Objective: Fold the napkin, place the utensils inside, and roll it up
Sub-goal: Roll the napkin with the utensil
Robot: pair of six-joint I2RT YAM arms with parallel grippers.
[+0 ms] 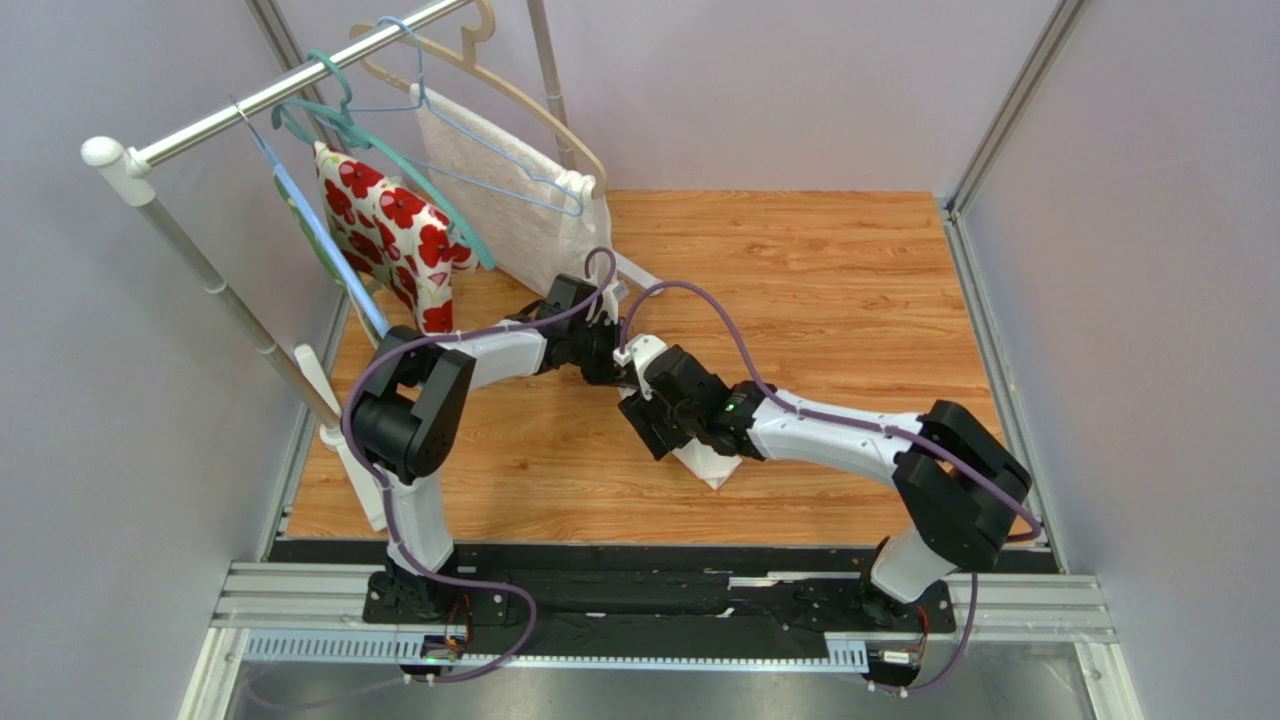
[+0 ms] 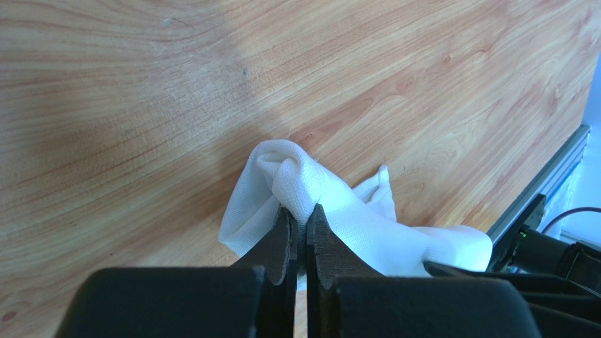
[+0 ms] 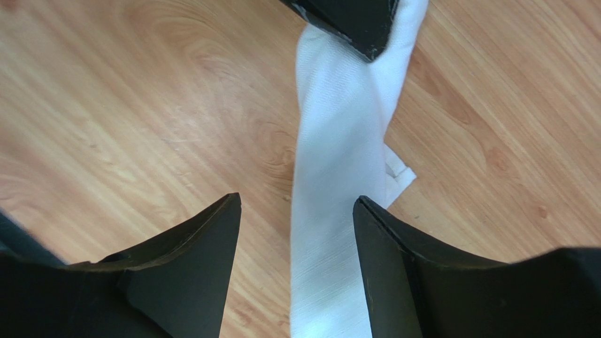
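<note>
The off-white napkin (image 2: 367,225) is bunched into a narrow twisted strip over the wooden table. My left gripper (image 2: 303,215) is shut on one end of it and pinches a fold between its fingertips. In the right wrist view the napkin (image 3: 338,155) runs as a long strip from the left gripper's fingers (image 3: 356,21) down between my own jaws. My right gripper (image 3: 296,202) is open, with the strip between its fingers and untouched. In the top view both grippers meet mid-table, left (image 1: 616,357) and right (image 1: 649,402), and a napkin corner (image 1: 718,465) shows below them. The utensils are out of view.
A clothes rail (image 1: 271,98) with hangers stands at the back left, holding a red-flowered cloth (image 1: 394,225) and a textured white cloth (image 1: 504,188). Grey walls enclose the wooden table (image 1: 842,285). A metal rail (image 1: 676,600) runs along the near edge.
</note>
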